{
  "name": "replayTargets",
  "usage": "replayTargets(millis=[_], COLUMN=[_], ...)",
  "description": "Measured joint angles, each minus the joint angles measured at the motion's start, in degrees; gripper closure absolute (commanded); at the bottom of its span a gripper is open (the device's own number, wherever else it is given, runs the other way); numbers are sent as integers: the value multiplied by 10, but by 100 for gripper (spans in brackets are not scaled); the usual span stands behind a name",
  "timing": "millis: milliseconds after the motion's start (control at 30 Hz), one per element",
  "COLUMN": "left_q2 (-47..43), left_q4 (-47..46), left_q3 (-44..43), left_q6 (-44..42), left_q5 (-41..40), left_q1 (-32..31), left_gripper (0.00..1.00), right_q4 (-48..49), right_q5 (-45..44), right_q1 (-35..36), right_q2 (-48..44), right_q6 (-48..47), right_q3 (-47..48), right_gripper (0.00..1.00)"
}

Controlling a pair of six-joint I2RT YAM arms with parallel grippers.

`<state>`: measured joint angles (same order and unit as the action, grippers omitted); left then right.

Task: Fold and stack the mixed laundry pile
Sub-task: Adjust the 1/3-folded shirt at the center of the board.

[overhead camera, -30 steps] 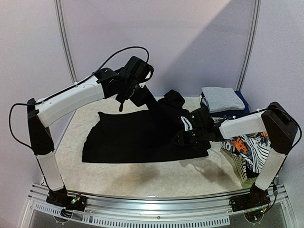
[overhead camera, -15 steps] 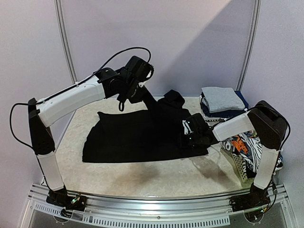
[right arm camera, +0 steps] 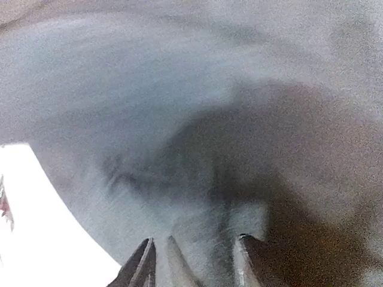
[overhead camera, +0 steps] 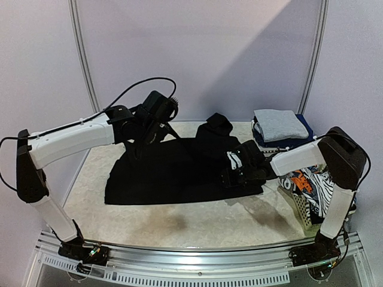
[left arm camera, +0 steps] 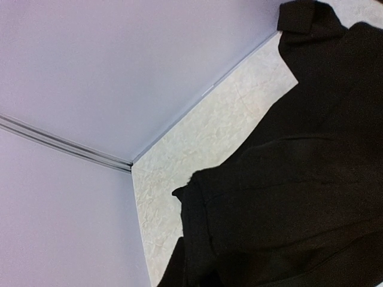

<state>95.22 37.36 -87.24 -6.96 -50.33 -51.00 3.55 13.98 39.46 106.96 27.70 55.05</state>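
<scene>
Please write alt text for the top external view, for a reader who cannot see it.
A black top lies spread on a table, with the left gripper at its far edge and the right gripper on its right side. At the far right, folded clothes are stacked beside a basket of printed clothes.

- 1 black hooded top [overhead camera: 173,170], spread on the counter [overhead camera: 197,224]
- 1 folded grey shirt [overhead camera: 279,124]
- navy pieces [overhead camera: 302,142] beneath it: number unclear
- 1 white lattice basket [overhead camera: 301,211]
- printed garments [overhead camera: 311,182] inside it: number unclear
- 2 robot arms: left arm [overhead camera: 72,136], right arm [overhead camera: 299,158]
</scene>
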Motion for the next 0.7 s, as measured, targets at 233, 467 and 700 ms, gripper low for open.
replayTargets(millis=[233, 467, 700], left_q2=[-1, -2, -8], left_q4=[-45, -63, -59], left_q3=[115, 174, 229], left_q6=[-5, -4, 20], left_q5=[-5, -4, -1], left_q1=[3, 4, 6], left_gripper=[100, 100, 100], right_q4=[-62, -53, -57], right_q5=[136, 211, 166], right_q1=[0, 0, 0], right_q2=[-88, -194, -209], right_q6=[-40, -30, -17], right_q3=[-19, -86, -85], right_gripper=[45, 40, 30])
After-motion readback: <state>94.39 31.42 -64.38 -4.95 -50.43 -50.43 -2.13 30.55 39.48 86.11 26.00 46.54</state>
